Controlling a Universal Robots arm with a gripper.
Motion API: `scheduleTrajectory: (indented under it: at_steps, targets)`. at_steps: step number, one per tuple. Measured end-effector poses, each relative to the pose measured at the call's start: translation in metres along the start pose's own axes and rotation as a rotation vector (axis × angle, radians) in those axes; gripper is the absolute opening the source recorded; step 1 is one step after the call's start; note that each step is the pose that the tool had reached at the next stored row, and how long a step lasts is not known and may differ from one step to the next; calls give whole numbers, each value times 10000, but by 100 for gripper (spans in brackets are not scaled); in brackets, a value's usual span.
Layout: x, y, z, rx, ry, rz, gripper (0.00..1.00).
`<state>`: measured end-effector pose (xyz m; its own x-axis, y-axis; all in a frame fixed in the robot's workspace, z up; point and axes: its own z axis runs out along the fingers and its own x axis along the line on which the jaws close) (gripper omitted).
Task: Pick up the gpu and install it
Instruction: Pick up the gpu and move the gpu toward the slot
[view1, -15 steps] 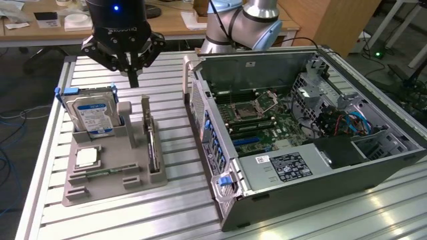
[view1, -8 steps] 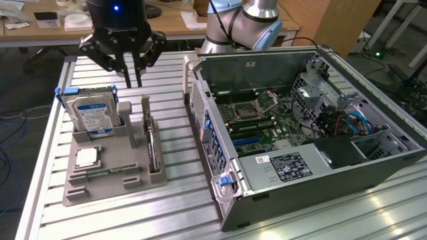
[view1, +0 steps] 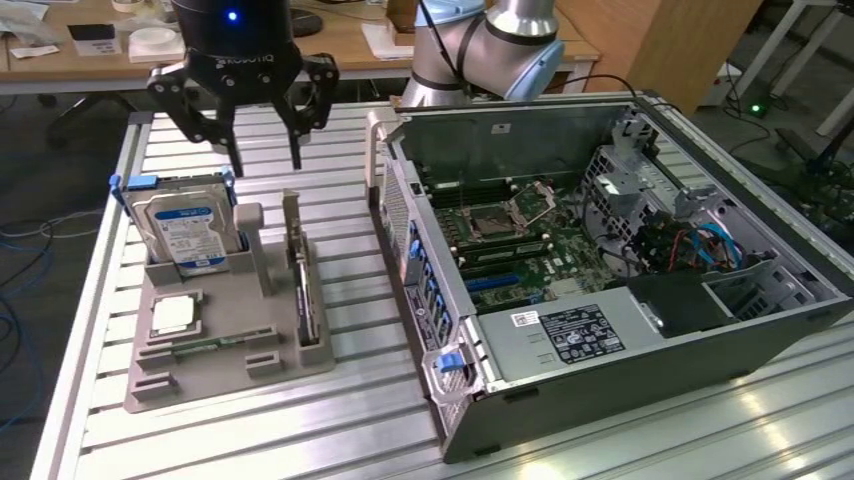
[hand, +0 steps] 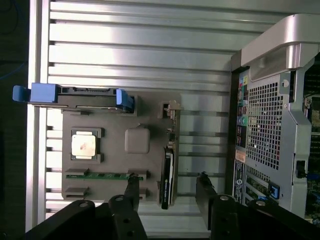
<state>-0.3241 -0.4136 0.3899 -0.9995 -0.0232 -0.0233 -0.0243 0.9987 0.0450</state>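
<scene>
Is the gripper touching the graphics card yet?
Apart. The exterior view shows the open gripper hanging above the graphics card, with a clear gap between them.

Robotics lab or test workshop. Slotted aluminium bench (view1: 200, 440) carries an open computer case (view1: 641, 400), its motherboard (view1: 534, 250) exposed, and a grey parts holder (view1: 214, 370). Silver-jointed robot arm (view1: 514, 40) stands beside it, black gripper (view1: 264, 168) over the bench. Behind: wooden desks (view1: 334, 45) with papers, a wooden cabinet (view1: 654, 40). Loose blue cables (view1: 20, 250) on the floor.
</scene>
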Motion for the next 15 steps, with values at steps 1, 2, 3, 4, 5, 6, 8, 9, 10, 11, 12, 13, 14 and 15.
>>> scheduleTrajectory:
  at_steps: [1, 2, 3, 4, 5, 6, 8, 9, 10, 11, 12, 13, 14, 15]
  targets:
    - [0, 0, 0, 0, 0, 0, 58]
    - [0, 0, 1, 0, 1, -6, 58]
    - [0, 0, 4, 0, 7, -14, 65]
    - [0, 0, 9, 0, 18, -15, 65]
    - [0, 0, 12, 0, 19, -10, 65]
    - [-1, -2, 16, 0, 18, 23, 65]
    - [-2, -6, 28, 2, 11, 148, 65]
    - [-2, -7, 37, 5, 6, 271, 65]
    - [-2, -7, 47, 9, -2, 421, 65]
    - [-2, -9, 57, 11, -7, 540, 65]
    - [-2, -13, 69, 12, -11, 600, 65]
    - [-1, -23, 84, 13, -11, 617, 65]
    - [-1, -31, 102, 13, -11, 620, 65]
    - [0, -39, 120, 13, -12, 621, 65]
